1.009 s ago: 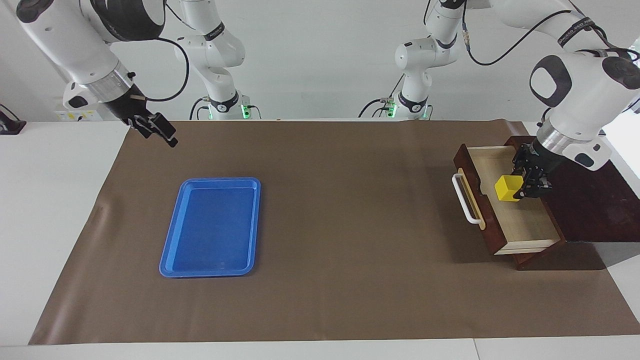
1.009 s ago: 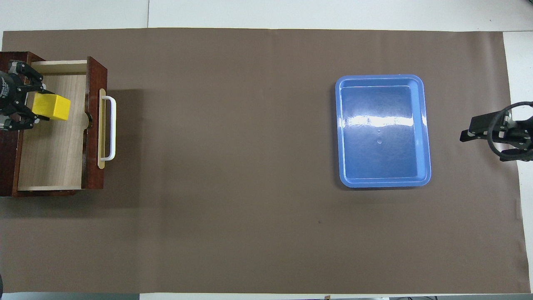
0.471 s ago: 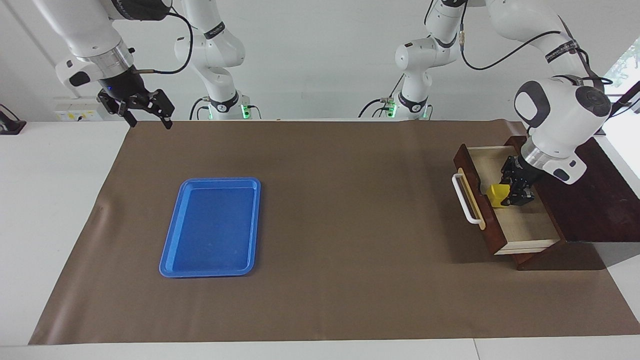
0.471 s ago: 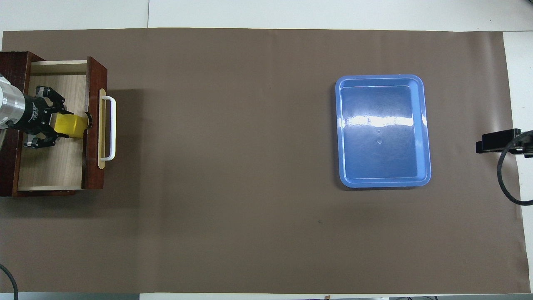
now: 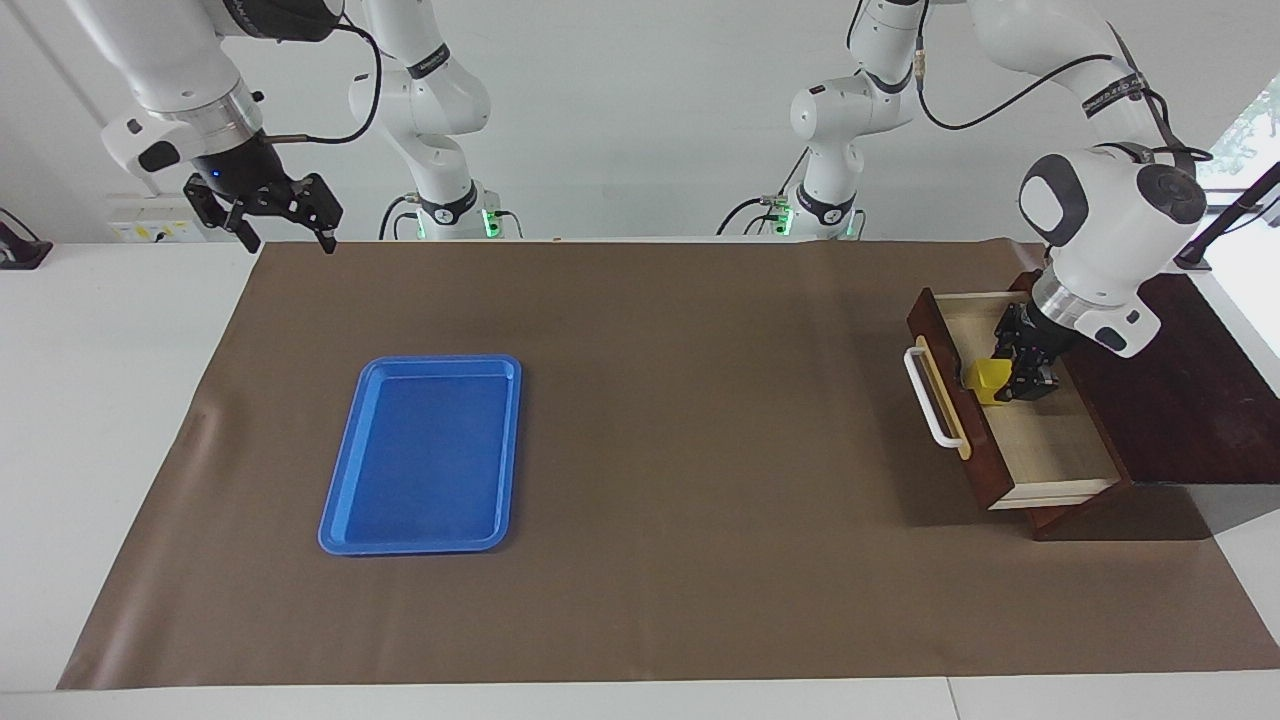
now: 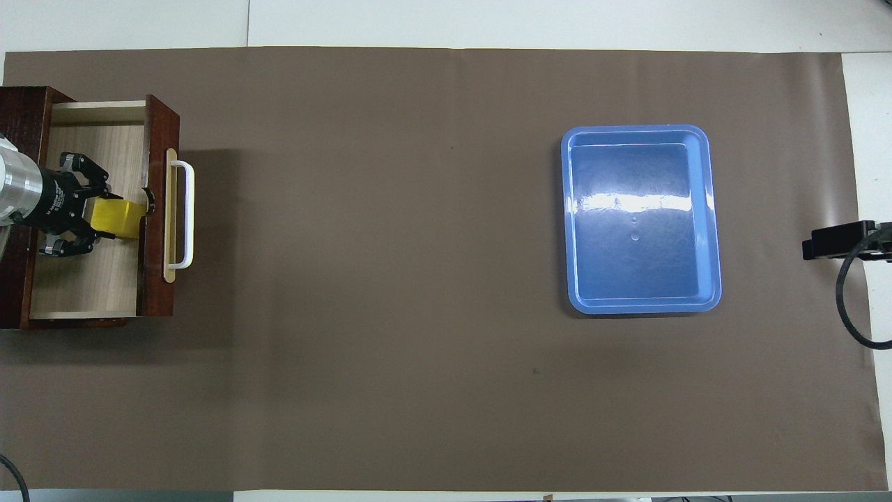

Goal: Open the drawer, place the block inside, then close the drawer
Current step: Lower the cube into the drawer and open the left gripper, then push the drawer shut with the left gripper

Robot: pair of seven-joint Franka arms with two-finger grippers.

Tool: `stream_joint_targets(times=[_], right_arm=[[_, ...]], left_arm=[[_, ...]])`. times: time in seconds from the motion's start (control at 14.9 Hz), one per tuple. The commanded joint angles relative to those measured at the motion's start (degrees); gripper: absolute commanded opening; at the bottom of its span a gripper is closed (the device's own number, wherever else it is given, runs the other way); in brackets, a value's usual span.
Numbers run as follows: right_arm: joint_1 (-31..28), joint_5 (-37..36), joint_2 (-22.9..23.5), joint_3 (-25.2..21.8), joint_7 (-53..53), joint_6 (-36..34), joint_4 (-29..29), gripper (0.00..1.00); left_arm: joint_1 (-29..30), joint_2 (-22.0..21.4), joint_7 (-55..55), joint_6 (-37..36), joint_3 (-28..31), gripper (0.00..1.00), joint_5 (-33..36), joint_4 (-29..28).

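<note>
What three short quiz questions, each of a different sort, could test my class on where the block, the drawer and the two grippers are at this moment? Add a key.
1. True or false: the drawer stands open.
2. Multiple choice: the block is (A) on the blue tray, (B) inside the drawer, just inside its front panel, (C) on the brown mat.
3. Fill in: the right gripper waits in the air over the mat's edge at the right arm's end, and the left gripper is down in the ____.

Key: 1 true; 2 B; 3 drawer.
</note>
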Motion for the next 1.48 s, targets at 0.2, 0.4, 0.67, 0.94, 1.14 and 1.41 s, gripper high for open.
stream_joint_targets(times=[0.2, 0.4, 0.67, 0.94, 1.14, 1.41], right_arm=[[-0.04, -0.86, 0.80, 1.30, -2.45, -4.08, 1.04, 1.00], [-0.04, -0.77, 0.54, 2.18, -3.69, -5.22, 0.52, 1.00], [-0.12, -0.77, 0.28, 2.18, -3.60, -5.49, 0.25, 1.00], [-0.21, -0.77, 0.28, 2.09, -3.43, -5.57, 0.34, 1.00], [-1.00, -0.77, 0.28, 2.09, -3.34, -5.57, 0.43, 1.00], [-0.83, -0.77, 0.28, 2.09, -3.34, -5.57, 0.43, 1.00]], left_arm=[[-4.07, 0.39, -10.60, -7.91, -0.27, 1.00, 0.95, 9.80], [-9.08, 0.39, -19.04, -8.19, -0.36, 1.00, 3.22, 9.46], [-11.90, 0.13, -21.61, -7.49, -0.36, 1.00, 5.51, 5.69], [-11.91, -0.58, -21.62, -5.82, -0.27, 1.00, 6.57, 2.08], [-11.56, -1.10, -21.62, -3.45, -0.27, 1.00, 7.97, -0.12], [-9.45, -0.75, -20.83, -0.81, -0.18, 1.00, 8.15, 0.05]])
